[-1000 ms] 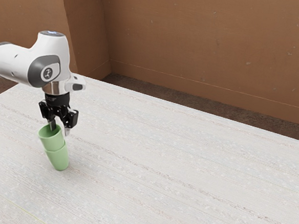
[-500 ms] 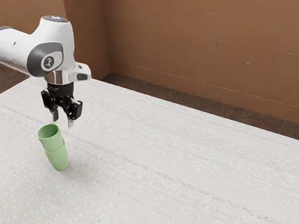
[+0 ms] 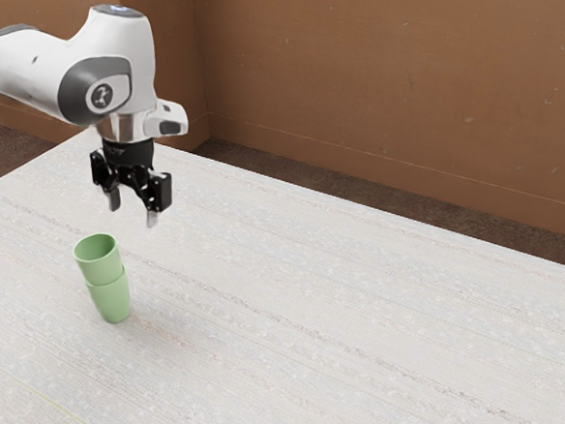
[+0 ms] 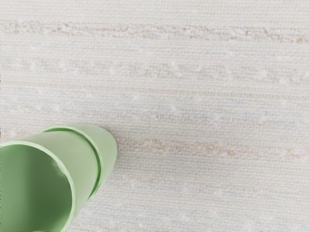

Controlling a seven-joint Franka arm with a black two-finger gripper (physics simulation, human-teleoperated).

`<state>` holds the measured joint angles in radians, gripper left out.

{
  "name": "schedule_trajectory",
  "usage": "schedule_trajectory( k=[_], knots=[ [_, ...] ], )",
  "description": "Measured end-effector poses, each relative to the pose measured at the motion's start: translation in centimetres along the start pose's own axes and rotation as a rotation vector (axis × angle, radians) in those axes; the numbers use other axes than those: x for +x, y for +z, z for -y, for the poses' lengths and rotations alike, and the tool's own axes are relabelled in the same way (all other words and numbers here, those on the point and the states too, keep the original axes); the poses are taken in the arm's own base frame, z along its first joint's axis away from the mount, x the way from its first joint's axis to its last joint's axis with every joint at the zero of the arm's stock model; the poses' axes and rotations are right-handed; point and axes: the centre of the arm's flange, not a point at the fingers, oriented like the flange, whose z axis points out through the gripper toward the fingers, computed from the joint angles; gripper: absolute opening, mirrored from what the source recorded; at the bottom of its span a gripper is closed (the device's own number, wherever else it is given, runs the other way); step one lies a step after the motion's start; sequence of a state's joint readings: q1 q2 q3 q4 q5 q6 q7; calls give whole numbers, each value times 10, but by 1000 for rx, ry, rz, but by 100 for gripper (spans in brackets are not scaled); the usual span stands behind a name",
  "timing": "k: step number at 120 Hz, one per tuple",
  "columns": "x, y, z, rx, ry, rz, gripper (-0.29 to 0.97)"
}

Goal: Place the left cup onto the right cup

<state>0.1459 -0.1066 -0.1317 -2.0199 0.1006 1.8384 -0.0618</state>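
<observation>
The table (image 3: 372,325) is pale and wood-grained, and the white arm (image 3: 64,75) reaches over its end at the exterior view's left. There the upper cup (image 3: 96,255) sits nested in the lower cup (image 3: 112,303), the green pair leaning. Above them, clear of both, the gripper (image 3: 133,209) hangs with fingers spread, holding nothing.

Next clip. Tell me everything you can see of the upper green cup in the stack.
The upper cup is pale green, plain and smooth, plastic-looking, handleless, with an open empty mouth facing up. It sits nested in the lower cup, which matches it and stands on the table; the pair leans toward the exterior view's left. Only the lower cup touches it: the end effector hangs open above, apart from it.
</observation>
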Motion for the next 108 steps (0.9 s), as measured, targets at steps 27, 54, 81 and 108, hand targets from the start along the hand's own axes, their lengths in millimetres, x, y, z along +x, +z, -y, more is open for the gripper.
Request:
schedule_trajectory(
  k=[27, 54, 81, 108],
  knots=[
    [3, -38, -20, -8, 45, -15, 64],
    [11, -56, -28, -15, 84, -2, 67],
    [13, -63, -30, -12, 116, 12, 68],
    [12, -67, -38, -4, 151, 18, 68]
  ],
)
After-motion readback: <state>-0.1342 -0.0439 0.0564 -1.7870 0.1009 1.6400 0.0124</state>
